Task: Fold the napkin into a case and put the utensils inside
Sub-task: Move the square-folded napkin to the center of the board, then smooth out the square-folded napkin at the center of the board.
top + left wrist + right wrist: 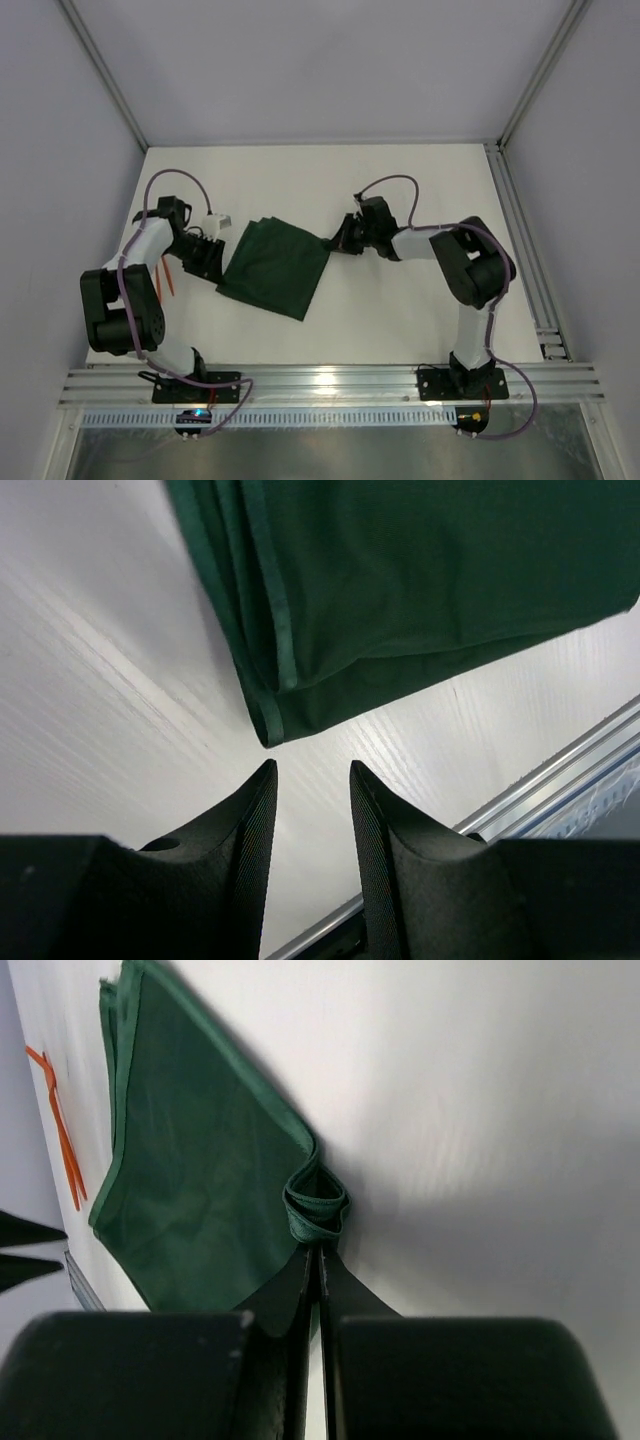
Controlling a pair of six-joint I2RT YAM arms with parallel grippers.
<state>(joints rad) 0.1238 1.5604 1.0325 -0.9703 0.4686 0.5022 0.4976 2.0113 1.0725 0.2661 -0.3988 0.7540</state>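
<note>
The dark green napkin (275,267) lies folded in layers on the white table, between the two arms. My right gripper (334,243) is shut on the napkin's right corner, which bunches into a small loop at the fingertips (316,1210). My left gripper (311,770) is open and empty, its tips just short of the napkin's folded lower-left corner (272,730). The orange utensils (165,277) lie on the table beside the left arm; they also show in the right wrist view (62,1130), beyond the napkin's far edge.
An aluminium rail (330,380) runs along the table's near edge. The table's right side has a rail (525,260) too. Grey walls enclose the back and sides.
</note>
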